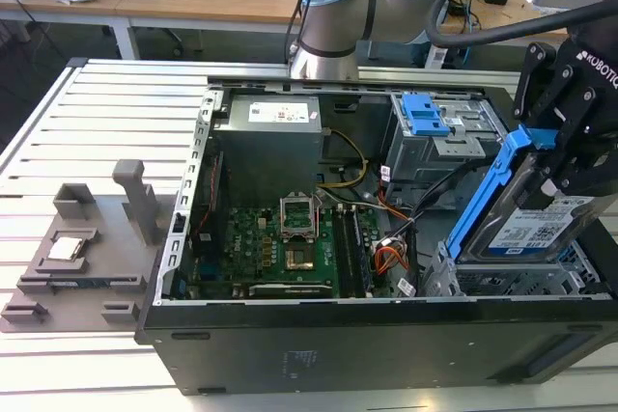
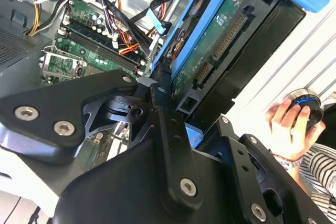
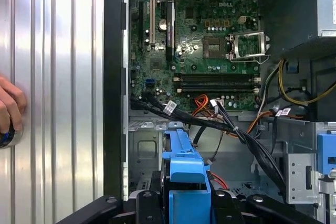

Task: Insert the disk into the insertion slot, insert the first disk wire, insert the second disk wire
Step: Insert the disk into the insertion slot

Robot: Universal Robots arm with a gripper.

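Observation:
My gripper (image 1: pixel 568 156) is shut on the disk (image 1: pixel 533 224), a silver drive with a white-and-blue label in a bright blue carrier (image 1: pixel 491 188). The disk hangs tilted, one end high, just above the insertion slot (image 1: pixel 502 282), the low silver perforated cage at the case's front corner on the exterior view's right. In the second wrist view the disk's green underside (image 2: pixel 220 35) sits between the black fingers (image 2: pixel 164 109). The first wrist view has the carrier's end tab (image 3: pixel 184 163) over the bay. Loose black and orange wires (image 3: pixel 231 124) cross the case beside the bay.
A taller grey cage with a blue latch plate (image 1: pixel 425 115) stands behind the slot. The motherboard (image 1: pixel 290 238) and power supply (image 1: pixel 268 137) fill the open case. A person's hand (image 2: pixel 286 124) rests on a round knob outside the case. A grey fixture (image 1: pixel 82 248) sits on the table.

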